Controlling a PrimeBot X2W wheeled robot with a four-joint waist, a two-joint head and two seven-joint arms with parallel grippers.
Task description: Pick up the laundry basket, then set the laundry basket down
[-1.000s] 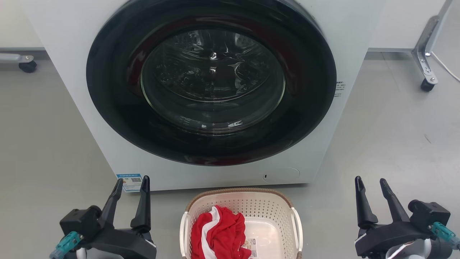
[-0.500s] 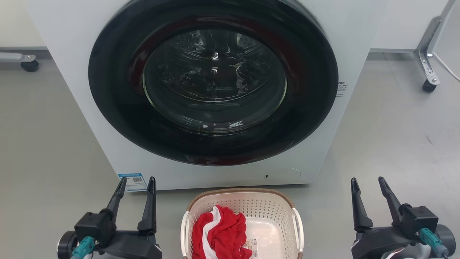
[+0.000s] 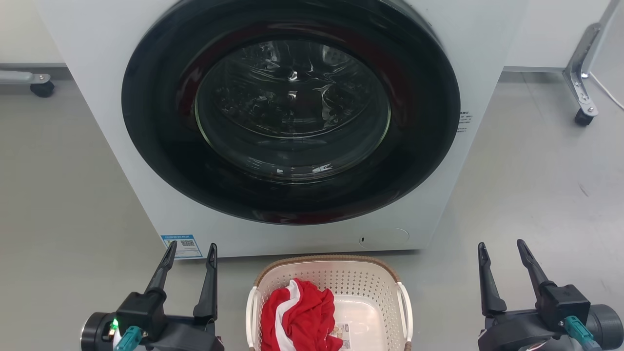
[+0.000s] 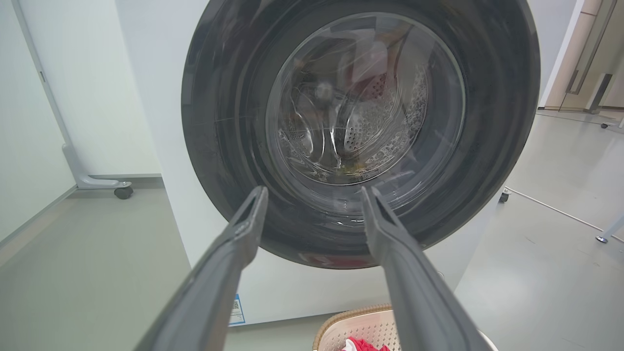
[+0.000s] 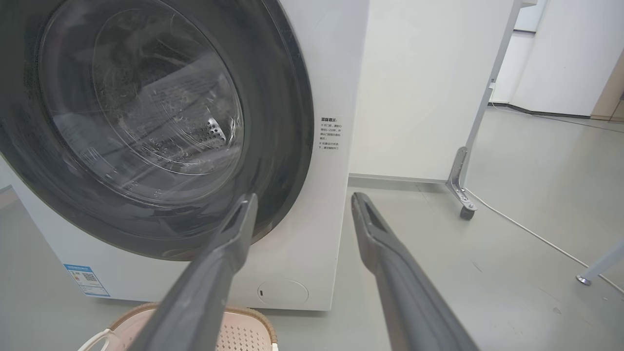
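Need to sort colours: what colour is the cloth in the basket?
The cloth is red with a white stripe, clearest in the head view.

Laundry basket [image 3: 370,287], 6 o'clock in the head view: cream plastic, perforated, faint sheen. Rim band [image 3: 324,258]: brown, woven look.
Cloth [image 3: 297,312] inside it: red and white, soft, crumpled, matt.
Washing machine [image 3: 97,97] casing: white, smooth, satin.
Door ring [image 3: 161,146]: black, high gloss, mirror-like reflections. Window [image 3: 292,107]: clear glass.
Sticker [image 3: 181,245], 7 o'clock: printed paper.
Floor [image 3: 58,195]: grey, smooth, dull sheen.
Left gripper [image 3: 191,245], right gripper [image 3: 501,243]: dark, matt, plastic-looking.
Bracket [image 3: 577,73], 2 o'clock: bare shiny metal.
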